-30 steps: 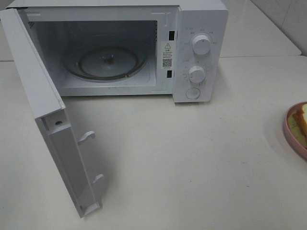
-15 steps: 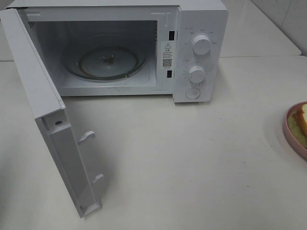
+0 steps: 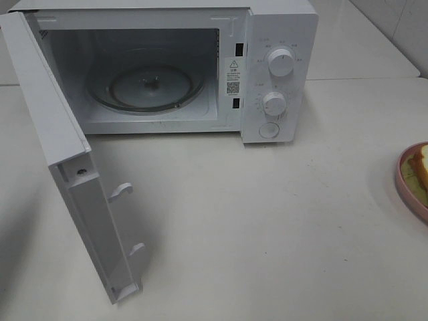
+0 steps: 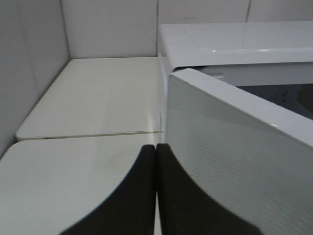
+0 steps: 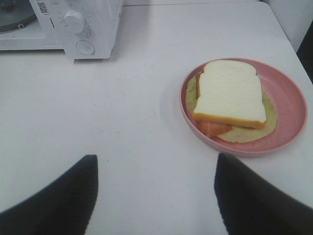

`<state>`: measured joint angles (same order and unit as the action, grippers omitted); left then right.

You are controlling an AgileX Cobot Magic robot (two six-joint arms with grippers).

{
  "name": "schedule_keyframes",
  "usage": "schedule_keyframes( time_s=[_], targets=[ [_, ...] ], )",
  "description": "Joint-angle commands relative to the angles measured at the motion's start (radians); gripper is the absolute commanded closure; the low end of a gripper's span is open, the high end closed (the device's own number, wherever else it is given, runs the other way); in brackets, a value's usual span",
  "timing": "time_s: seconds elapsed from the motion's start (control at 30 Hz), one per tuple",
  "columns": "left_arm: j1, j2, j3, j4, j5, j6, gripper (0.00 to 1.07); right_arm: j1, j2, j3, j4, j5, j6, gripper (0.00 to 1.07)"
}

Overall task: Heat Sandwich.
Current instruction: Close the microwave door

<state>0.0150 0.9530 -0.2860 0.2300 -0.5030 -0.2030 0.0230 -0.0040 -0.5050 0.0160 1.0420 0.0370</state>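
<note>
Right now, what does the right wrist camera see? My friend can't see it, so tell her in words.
A sandwich lies on a round pink plate on a white table. The right gripper hangs open in front of it, touching nothing. A white microwave with two dials stands farther back.

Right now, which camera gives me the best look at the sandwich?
The right wrist view: the whole sandwich sits on its pink plate, ahead of the open right gripper. The exterior high view catches only a cropped sliver at its right edge. The left wrist view shows none.
</note>
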Motion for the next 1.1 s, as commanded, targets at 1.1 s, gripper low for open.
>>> schedule_keyframes(
  time_s=[1.1],
  targets=[
    [-0.41,0.471,0.003,-0.086,-0.412,0.063,1.07,-0.005,-0.027,0.003,-0.007,-0.005,0.009,0.41]
  ],
)
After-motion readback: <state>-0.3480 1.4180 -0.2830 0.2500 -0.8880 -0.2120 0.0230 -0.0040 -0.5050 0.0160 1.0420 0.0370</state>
